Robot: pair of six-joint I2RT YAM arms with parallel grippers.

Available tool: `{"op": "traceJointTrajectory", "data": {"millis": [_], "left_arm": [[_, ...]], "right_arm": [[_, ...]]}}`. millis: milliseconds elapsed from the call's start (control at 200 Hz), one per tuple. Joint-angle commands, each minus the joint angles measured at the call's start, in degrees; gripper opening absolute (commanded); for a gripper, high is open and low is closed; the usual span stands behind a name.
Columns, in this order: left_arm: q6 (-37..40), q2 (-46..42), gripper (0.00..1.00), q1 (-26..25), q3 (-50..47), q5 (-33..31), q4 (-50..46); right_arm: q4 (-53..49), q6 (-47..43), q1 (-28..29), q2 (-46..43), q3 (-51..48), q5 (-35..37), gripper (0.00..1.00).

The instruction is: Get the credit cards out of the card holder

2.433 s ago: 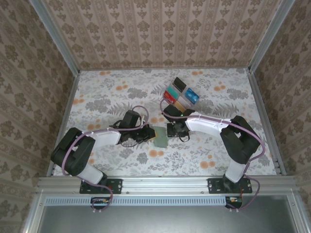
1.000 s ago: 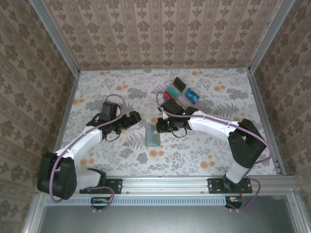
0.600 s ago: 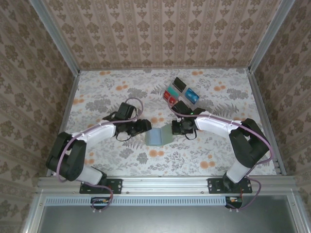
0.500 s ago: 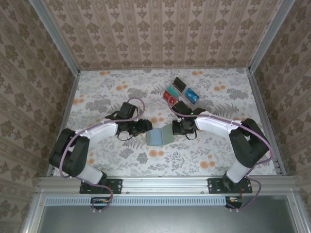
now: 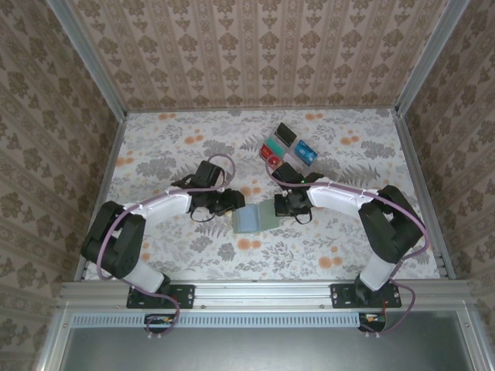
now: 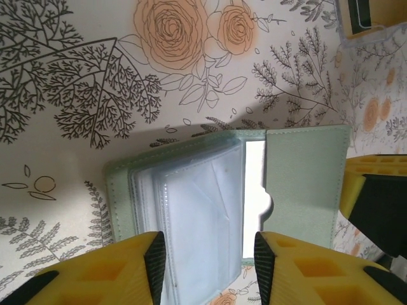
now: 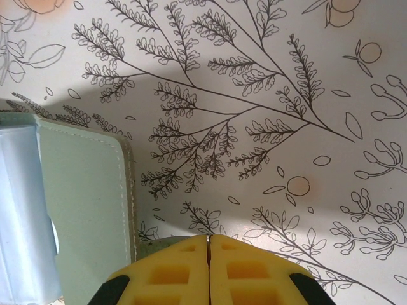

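In the top view, holder (image 5: 252,219) lying open and flat on the floral table (image 5: 170,154), just below frame centre. At its upper left edge, left gripper (image 5: 234,202); at its upper right edge, right gripper (image 5: 280,205). Loose cards (image 5: 288,149) clustered further up and right of centre, well apart from the holder: black, teal, blue, red, tan.

From the left wrist, holder (image 6: 305,184) across the middle of the frame, green panel on the right, clear pockets on the left. White strip showing at the panel's notch. At the bottom edge, left gripper (image 6: 206,243) with yellow fingers (image 6: 95,270) apart and the pockets seen in the gap; contact with them not to be told. Yellow and black tip of the right gripper at the right edge, beside the panel.

From the right wrist, right gripper (image 7: 210,240) at bottom centre, fingers pressed together, tips at the holder's (image 7: 82,210) green edge in the lower left.
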Motion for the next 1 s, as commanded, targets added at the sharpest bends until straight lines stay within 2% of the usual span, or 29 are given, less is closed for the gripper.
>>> {"op": "traceJointTrajectory", "data": {"millis": [0, 215, 385, 555, 725, 995], "left_arm": [[2.44, -0.39, 0.41, -1.79, 2.53, -0.44, -4.81], [0.7, 2.63, 0.39, -2.64, 2.55, -2.5, -6.06], [-0.11, 4.33, 0.4, -2.83, 2.58, -1.14, -4.19], [-0.33, 5.88, 0.33, -3.2, 2.81, -0.32, -3.04], [-0.71, 7.18, 0.34, -3.26, 2.59, -0.24, -2.41], [-1.49, 6.53, 0.3, -3.26, 2.18, 5.11, 3.09]], "right_arm": [[-1.18, -0.56, 0.05, 0.75, -1.1, 1.63, 0.07], [-0.79, -0.01, 0.13, 1.51, -1.27, 1.45, 0.07], [-0.78, 0.0, 0.13, 1.63, -1.41, 1.45, 0.07], [-0.31, 0.24, 0.22, 1.56, -1.37, 1.09, 0.06], [-0.25, 0.26, 0.31, 1.62, -1.42, 1.08, 0.06], [-0.25, 0.26, 0.4, 1.82, -1.37, 0.99, 0.06]]}}
